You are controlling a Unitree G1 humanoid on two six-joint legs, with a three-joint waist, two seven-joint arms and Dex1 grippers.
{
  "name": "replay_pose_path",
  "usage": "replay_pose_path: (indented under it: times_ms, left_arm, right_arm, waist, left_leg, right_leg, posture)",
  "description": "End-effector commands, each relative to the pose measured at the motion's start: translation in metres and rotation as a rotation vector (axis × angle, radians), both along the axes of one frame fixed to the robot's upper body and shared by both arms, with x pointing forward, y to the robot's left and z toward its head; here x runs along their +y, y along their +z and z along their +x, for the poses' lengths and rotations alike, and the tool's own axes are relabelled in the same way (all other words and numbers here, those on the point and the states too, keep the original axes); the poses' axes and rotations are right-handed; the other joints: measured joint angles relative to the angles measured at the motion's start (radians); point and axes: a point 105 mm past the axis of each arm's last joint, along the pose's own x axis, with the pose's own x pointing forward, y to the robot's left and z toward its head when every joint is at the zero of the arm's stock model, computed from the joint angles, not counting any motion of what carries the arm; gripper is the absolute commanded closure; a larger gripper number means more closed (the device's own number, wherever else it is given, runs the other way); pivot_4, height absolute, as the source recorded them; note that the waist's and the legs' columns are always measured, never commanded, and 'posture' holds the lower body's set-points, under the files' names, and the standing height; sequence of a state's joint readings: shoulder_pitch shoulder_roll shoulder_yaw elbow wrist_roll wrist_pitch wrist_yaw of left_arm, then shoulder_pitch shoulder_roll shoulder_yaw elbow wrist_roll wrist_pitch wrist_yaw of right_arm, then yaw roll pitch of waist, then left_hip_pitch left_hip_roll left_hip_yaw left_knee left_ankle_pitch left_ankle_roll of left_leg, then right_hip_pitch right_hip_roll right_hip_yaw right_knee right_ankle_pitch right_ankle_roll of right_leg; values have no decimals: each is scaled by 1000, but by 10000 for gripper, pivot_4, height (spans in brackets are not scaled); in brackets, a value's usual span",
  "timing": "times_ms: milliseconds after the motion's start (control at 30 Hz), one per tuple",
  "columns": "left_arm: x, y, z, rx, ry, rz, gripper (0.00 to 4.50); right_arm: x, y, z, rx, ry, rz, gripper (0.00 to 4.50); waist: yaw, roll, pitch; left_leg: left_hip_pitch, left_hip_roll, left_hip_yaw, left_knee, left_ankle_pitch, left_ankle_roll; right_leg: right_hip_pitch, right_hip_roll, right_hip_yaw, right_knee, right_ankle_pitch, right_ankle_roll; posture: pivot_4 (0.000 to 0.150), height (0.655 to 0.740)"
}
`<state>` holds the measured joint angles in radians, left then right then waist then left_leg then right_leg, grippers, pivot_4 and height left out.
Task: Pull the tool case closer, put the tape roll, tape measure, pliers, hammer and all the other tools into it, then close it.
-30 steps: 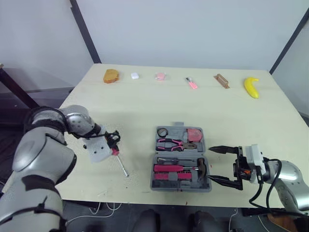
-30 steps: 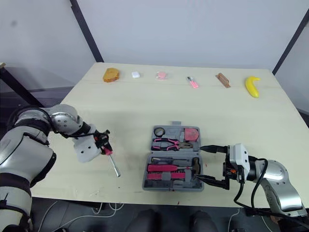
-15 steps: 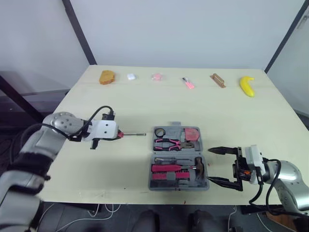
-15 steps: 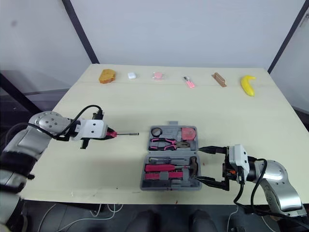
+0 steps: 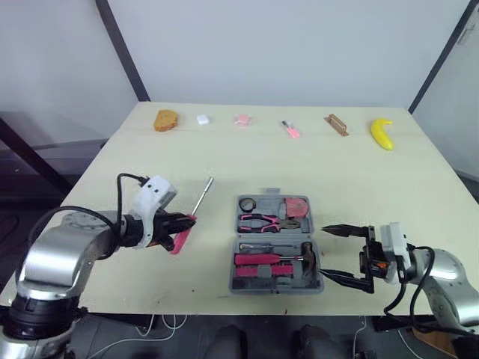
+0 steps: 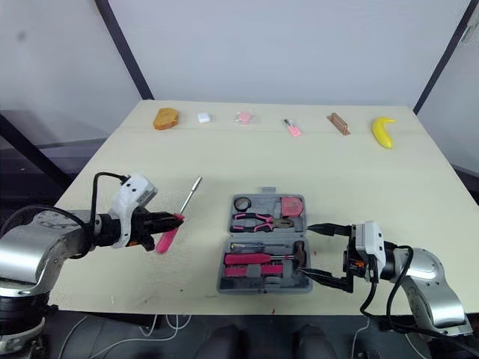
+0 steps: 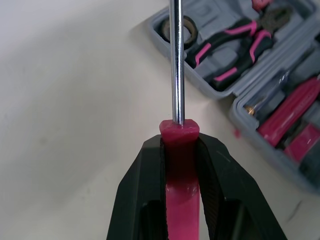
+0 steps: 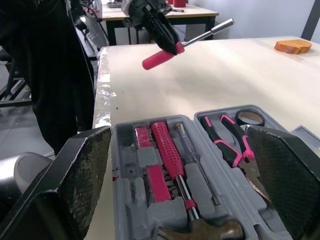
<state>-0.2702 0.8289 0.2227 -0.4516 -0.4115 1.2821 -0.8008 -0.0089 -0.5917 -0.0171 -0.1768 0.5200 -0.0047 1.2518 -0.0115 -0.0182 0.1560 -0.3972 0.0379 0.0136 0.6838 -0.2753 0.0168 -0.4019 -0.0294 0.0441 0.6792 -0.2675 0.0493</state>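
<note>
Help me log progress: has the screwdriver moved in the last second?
Yes. Held by the left gripper, the screwdriver tip swung from beside the tool case's near half to past its far edge.

Screwdriver [image 5: 200, 200] is left of tool case [image 5: 275, 193], pliers [image 5: 269, 221] inside.

Glossy chrome shaft and smooth pink plastic handle on the screwdriver [image 7: 176, 65], between smooth matt black plastic fingers [image 7: 142, 185] of the left tool [image 7: 179, 145]. At 3 o'clock from it, matt grey moulded plastic tool case [image 8: 124, 160]. Pale, matt, wood-look table [image 5: 224, 157]. Rough, grainy black pads [image 8: 85, 175] on the right tool [image 5: 329, 252].
</note>
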Motion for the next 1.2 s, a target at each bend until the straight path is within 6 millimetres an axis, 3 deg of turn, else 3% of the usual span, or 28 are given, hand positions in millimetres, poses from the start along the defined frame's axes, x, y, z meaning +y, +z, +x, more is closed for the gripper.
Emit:
replay_pose_path:
  times_ms: [33,333,733,800,833,867,1000,1067,1200]
  left_arm:
    - [9,-2,-7,20,200,-1,41189]
    - [23,-48,-25,175,387,108,41189]
    - [13,-73,-12,260,490,-64,41189]
    - [11,-74,-10,265,494,-77,31025]
    - [11,-74,-9,266,496,-77,31025]
    - [10,-75,-8,267,498,-77,24224]
    - [10,-76,-6,253,519,-85,10891]
    - [9,-77,-7,231,528,-95,1661]
    - [9,-96,-20,157,518,-36,295]
  right_arm:
    - [-8,11,3,-41,-30,13,0]
    - [-11,13,6,-48,-38,11,0]
    - [-9,17,5,-61,-9,6,0]
    - [-9,17,5,-62,-6,6,0]
    - [-9,17,5,-62,-6,6,0]
    - [-9,17,5,-62,-6,5,0]
    - [-9,16,4,-60,-7,3,0]
    - [-10,15,4,-57,-9,0,0]
    - [-10,12,3,-53,-12,-4,0]
  waist:
    - [0,0,0]
    - [0,-1,0]
    - [3,-1,-1]
    - [5,0,-1]
    - [5,-1,-1]
    - [3,-1,0]
    - [1,-1,-1]
    - [1,0,-1]
    - [-3,1,-1]
  left_leg:
    - [0,0,0,0,0,0]
    - [0,0,0,0,0,0]
    - [1,-1,-1,0,0,0]
    - [1,-1,-1,0,0,0]
    - [1,-1,-1,0,0,0]
    - [0,-1,-1,0,0,0]
    - [0,-1,-1,0,0,0]
    - [1,-1,0,0,0,0]
    - [2,0,0,-1,0,0]
  right_leg:
    - [0,0,0,-1,0,0]
    - [0,-1,0,0,0,0]
    - [0,-3,0,0,0,0]
    - [1,-4,0,0,0,0]
    - [1,-4,0,0,0,0]
    - [1,-3,0,0,0,0]
    - [1,-3,0,0,0,0]
    - [1,-4,0,0,0,0]
    - [1,-4,1,0,0,0]
  posture:
    - [1500,7400]
    - [1500,7400]
    - [1500,7400]
    - [1500,7400]
    - [1500,7400]
    - [1500,7400]
    - [1500,7400]
    - [1500,7400]
    - [1500,7400]
